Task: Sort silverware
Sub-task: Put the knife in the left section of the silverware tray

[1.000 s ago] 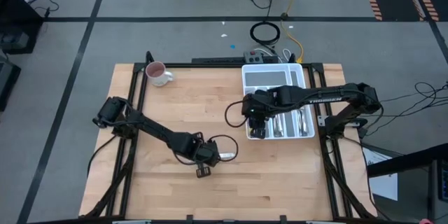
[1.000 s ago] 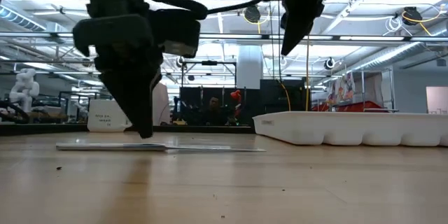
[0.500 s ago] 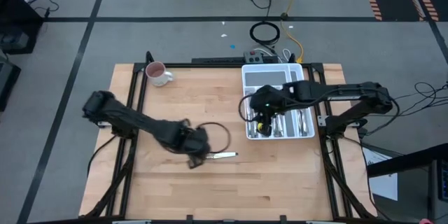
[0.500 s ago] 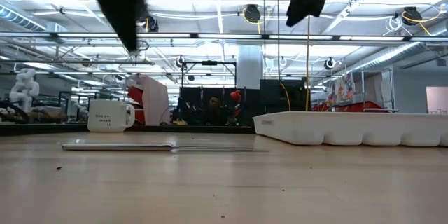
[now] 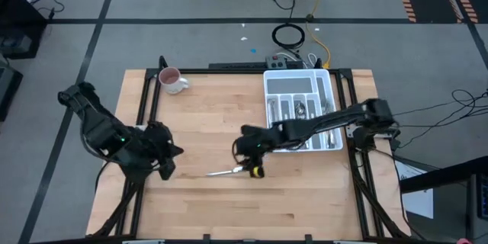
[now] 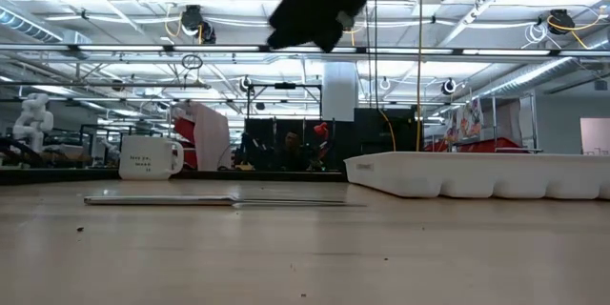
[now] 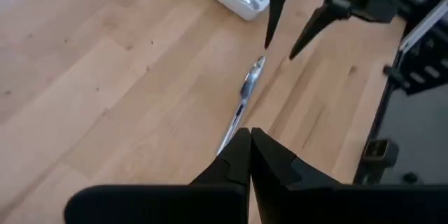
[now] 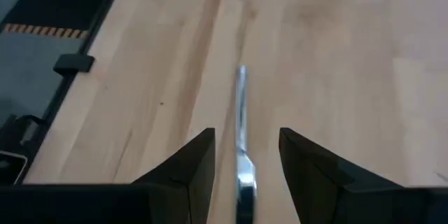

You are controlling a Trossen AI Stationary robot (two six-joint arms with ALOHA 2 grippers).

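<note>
Where the wooden desk (image 5: pixel 305 191) spreads under both dark arms, bare boards over most of it. At the far right corner, white compartmented tray (image 5: pixel 299 85), several pieces of silverware (image 5: pixel 301 110) lying in its long slots. At the far left corner, white-and-pink mug (image 5: pixel 172 81), upright, well apart from everything else. At the near left edge, left pincer (image 5: pixel 166 162), fingers (image 7: pixel 241 155) pressed together, holding nothing, raised clear of the boards. Near the desk's middle, right pincer (image 5: pixel 256 168), fingers (image 8: pixel 199 155) spread, hanging above the desk with nothing between them. Just beneath and beside that pincer, one slim knife (image 5: pixel 226 171) flat on the boards, between the two pincers, touched by neither; seen lying level on the wood in the low view (image 6: pixel 219 200).
</note>
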